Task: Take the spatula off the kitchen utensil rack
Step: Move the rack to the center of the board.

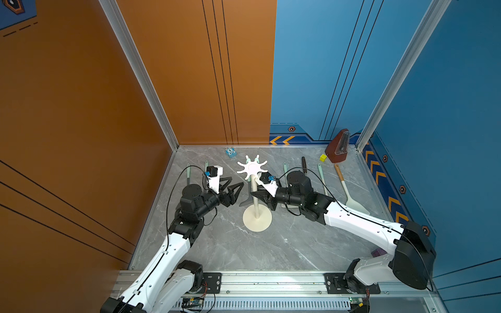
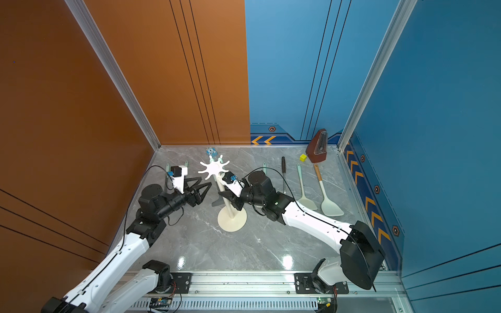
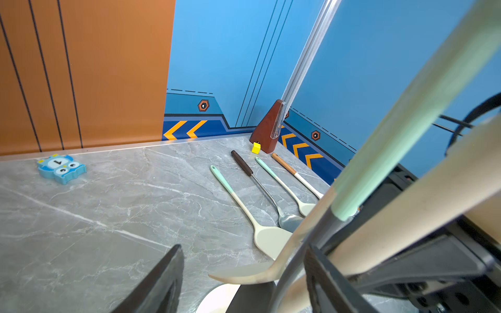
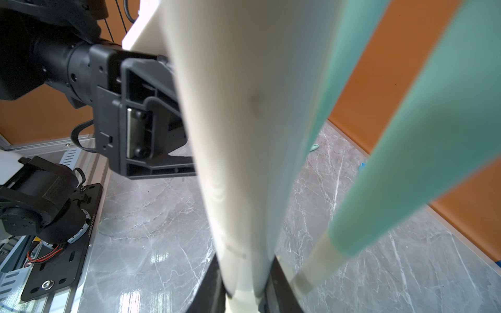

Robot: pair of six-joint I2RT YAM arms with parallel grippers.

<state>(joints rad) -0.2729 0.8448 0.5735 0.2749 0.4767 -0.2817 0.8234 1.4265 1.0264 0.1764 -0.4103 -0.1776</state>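
The cream-white kitchen utensil rack stands mid-table, with its star top above. Two mint-handled utensils hang from it. In the left wrist view one is a cream spatula, and a dark grey blade hangs lower. My right gripper is shut on the rack's pole. My left gripper is open just left of the pole. The cream spatula blade hangs beyond its fingertips and touches neither.
Several loose utensils lie at the right, among them a wood-handled spatula and a dark-handled one. Two more lie behind my left arm. A blue owl toy, a yellow cube and a brown metronome sit along the back wall.
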